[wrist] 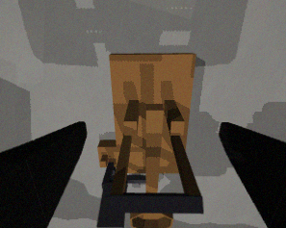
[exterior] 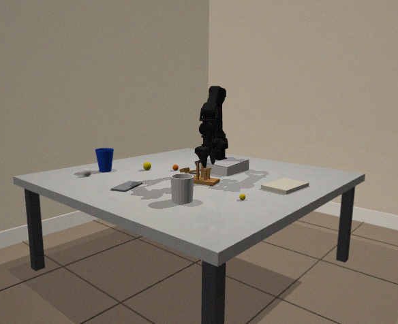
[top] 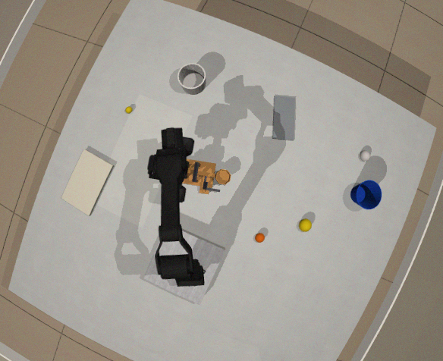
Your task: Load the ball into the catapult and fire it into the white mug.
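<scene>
The wooden catapult (top: 208, 177) stands mid-table, and its spoon cup (top: 223, 177) points right and holds no ball. The white mug (top: 192, 78) stands at the far side, also visible in the side view (exterior: 182, 188). My gripper (wrist: 152, 128) is open and empty. It hovers straight above the catapult (wrist: 151, 139), with one finger on either side of it and apart from it. In the side view the gripper (exterior: 204, 160) hangs just over the catapult (exterior: 200, 176). Loose balls lie on the table: small yellow (top: 128, 110), orange (top: 259, 237), larger yellow (top: 305, 224) and white (top: 364, 155).
A blue cup (top: 366, 194) stands at the right, near the white ball. A flat grey slab (top: 284, 116) lies beyond the catapult. A cream slab (top: 87, 181) lies at the left. The arm's base sits on a grey block.
</scene>
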`<state>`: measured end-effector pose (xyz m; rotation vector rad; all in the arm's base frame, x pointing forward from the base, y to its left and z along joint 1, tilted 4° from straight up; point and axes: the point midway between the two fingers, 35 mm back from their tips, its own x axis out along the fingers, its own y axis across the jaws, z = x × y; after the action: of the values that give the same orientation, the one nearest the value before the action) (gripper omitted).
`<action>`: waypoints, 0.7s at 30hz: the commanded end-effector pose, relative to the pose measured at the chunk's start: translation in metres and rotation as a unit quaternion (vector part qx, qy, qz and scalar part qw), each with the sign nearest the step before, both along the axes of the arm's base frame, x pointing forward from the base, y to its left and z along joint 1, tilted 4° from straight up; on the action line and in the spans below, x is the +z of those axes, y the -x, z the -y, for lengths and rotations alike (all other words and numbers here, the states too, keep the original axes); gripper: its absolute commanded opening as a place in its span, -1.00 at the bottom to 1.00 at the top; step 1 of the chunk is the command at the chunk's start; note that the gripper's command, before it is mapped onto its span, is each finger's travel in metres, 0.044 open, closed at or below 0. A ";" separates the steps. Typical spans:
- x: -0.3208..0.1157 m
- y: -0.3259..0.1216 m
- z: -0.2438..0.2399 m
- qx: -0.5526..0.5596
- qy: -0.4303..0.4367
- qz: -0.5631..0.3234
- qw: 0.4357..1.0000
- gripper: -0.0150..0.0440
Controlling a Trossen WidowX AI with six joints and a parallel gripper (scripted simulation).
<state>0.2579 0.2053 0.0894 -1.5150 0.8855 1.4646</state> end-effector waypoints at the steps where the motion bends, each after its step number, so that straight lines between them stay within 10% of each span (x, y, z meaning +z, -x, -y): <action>1: -0.003 -0.001 0.000 0.004 0.001 0.003 1.000 1.00; 21: -0.036 -0.005 -0.003 0.004 0.001 0.003 1.000 1.00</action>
<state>0.2633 0.2095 0.0621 -1.5190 0.8646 1.4581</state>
